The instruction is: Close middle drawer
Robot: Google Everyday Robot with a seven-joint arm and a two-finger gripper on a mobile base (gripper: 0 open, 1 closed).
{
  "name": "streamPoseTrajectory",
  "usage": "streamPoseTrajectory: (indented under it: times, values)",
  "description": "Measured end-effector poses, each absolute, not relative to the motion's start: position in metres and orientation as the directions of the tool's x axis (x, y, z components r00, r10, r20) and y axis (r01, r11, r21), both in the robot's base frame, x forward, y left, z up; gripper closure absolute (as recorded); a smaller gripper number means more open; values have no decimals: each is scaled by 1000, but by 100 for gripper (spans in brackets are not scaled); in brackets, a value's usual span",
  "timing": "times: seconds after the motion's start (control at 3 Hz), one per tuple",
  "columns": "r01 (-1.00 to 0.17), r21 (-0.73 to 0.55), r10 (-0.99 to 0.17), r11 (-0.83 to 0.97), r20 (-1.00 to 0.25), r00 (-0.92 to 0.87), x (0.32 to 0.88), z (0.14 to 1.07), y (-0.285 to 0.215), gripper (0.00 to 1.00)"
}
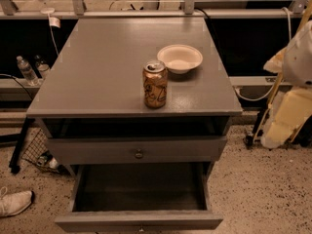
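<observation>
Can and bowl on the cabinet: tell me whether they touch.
Apart. The camera view shows bare grey top between the base of the can and the bowl, which sits farther back. The gripper is in view at the right edge.

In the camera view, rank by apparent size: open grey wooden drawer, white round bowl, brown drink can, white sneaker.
Open grey wooden drawer
Brown drink can and white round bowl: about alike
White sneaker: smallest, though cropped
The gripper is in view at the right edge.

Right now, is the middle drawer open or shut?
Shut: the middle drawer is the one pulled well out, its dark inside exposed. The pincer is in view at the right edge.
</observation>
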State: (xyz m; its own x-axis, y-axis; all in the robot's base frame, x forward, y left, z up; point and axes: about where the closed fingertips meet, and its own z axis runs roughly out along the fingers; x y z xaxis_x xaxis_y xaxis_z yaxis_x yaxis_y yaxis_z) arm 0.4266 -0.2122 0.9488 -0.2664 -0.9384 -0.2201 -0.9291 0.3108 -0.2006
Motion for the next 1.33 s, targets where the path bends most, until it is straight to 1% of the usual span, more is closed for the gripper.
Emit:
streamPoseTrajectory:
  times: [0.67, 1.33]
  values:
    - [-898, -28, -870, 438, -265, -416, 392, 853, -209, 0]
    - [-887, -19, -860, 461, -255, -441, 385, 839, -215, 0]
